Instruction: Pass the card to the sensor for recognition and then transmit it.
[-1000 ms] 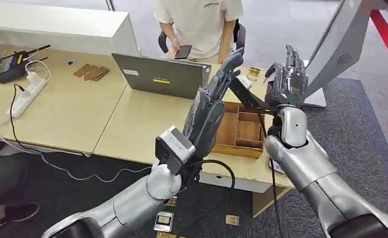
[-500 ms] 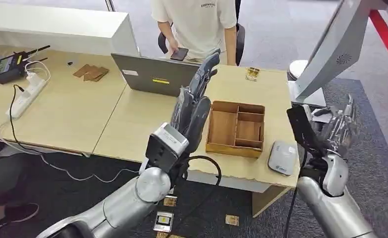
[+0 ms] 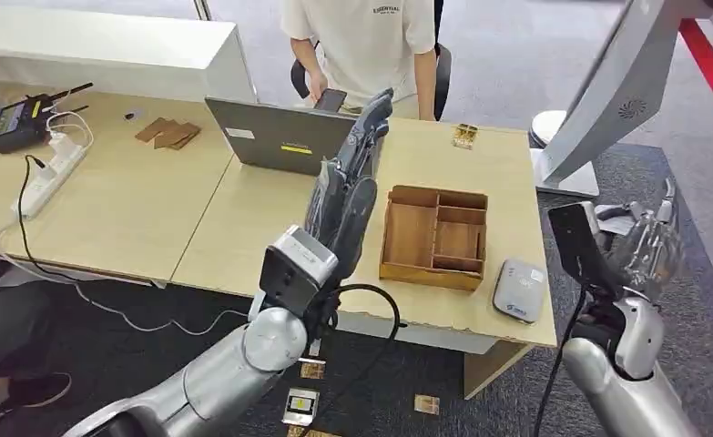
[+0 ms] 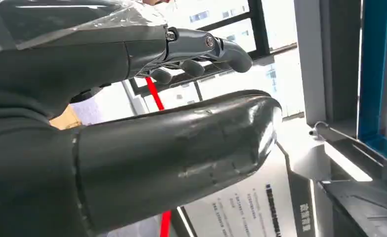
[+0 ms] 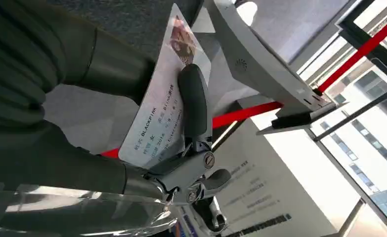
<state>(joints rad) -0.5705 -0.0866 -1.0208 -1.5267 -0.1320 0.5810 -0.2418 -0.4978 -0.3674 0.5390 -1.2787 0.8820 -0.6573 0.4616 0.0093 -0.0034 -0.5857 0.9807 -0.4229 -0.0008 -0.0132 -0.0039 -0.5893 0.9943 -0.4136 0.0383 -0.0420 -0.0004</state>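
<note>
Off the table's right end, right hand grips the card, raised and apart from the sensor.
Right wrist view: card pinched between thumb and a dark finger, printed face showing. Left hand raised over the table near the wooden tray, fingers straight and close together, nothing in them. Sensor lies on the table just right of the tray.

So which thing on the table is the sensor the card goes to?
Find the light wooden table, then the wooden tray with compartments near its front right corner. The sensor lies flat just right of the tray: a small grey-white pad with rounded corners, the only plastic thing there.
</note>
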